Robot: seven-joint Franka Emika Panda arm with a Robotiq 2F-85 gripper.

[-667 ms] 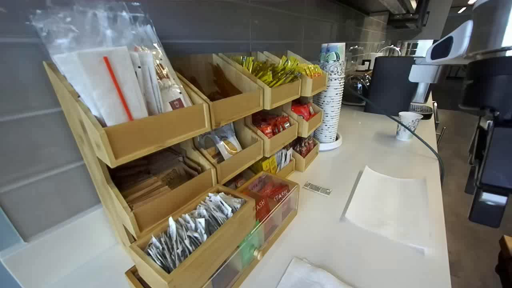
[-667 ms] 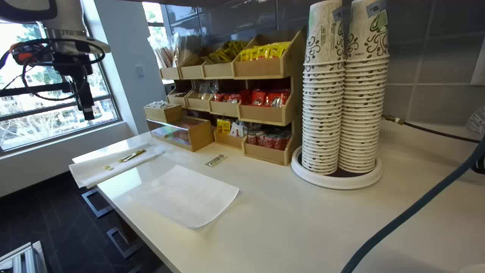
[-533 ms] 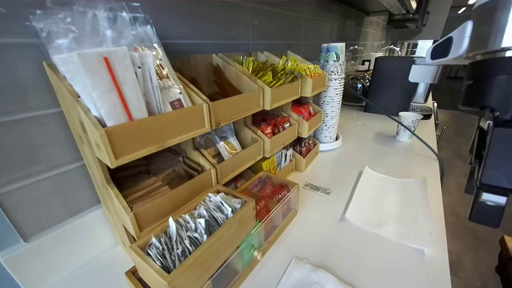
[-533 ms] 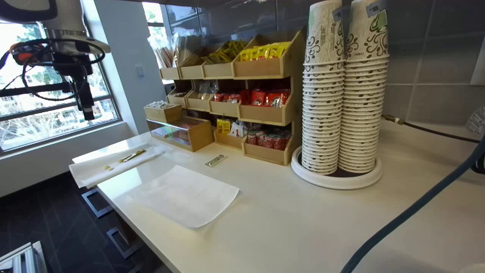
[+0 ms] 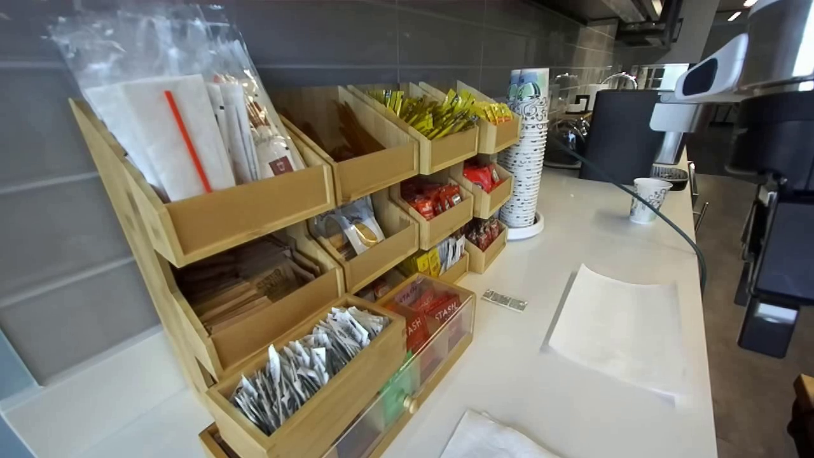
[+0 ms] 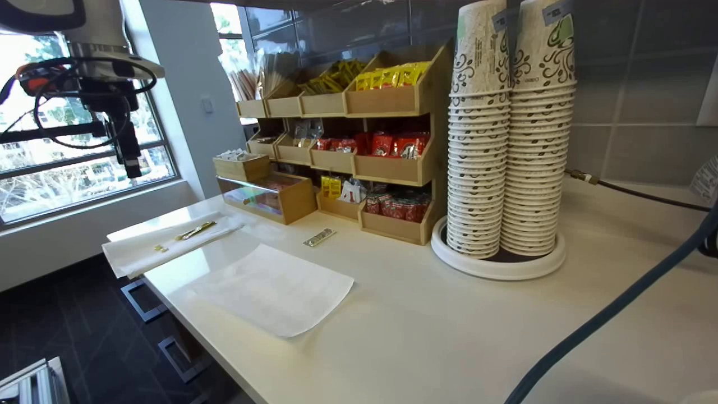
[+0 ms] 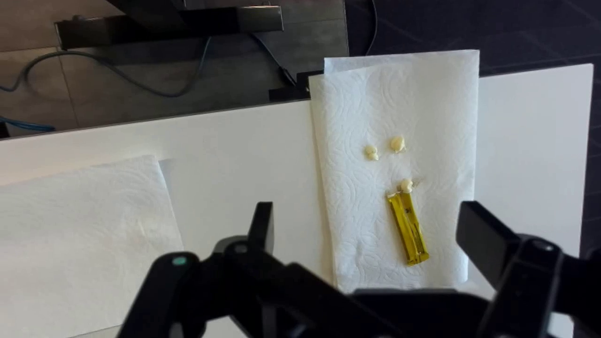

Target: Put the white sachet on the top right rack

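Note:
The white sachet [image 5: 505,299] is a small flat printed packet. It lies on the counter in front of the tiered organiser and also shows in an exterior view [image 6: 320,237]. It is out of view in the wrist view. The top right rack [image 6: 381,101] is the bamboo bin with yellow packets at the end of the top row near the cups; it also shows in an exterior view [image 5: 507,135]. My gripper [image 7: 371,230] is open and empty. It hangs above the counter end [image 6: 132,165], over a paper towel, well apart from the sachet.
A paper towel [image 7: 347,234] under my gripper bears a yellow-gold packet [image 7: 407,227] and pale crumbs. A white paper sheet [image 6: 280,292] lies on the counter. Cup stacks [image 6: 477,168] stand beside the organiser. A drawer box [image 6: 297,199] bears a bin of sachets. A cable [image 6: 617,308] crosses the counter.
My arm and gripper have shifted very slightly towards the organiser. The sachet, the racks and the other things have not moved.

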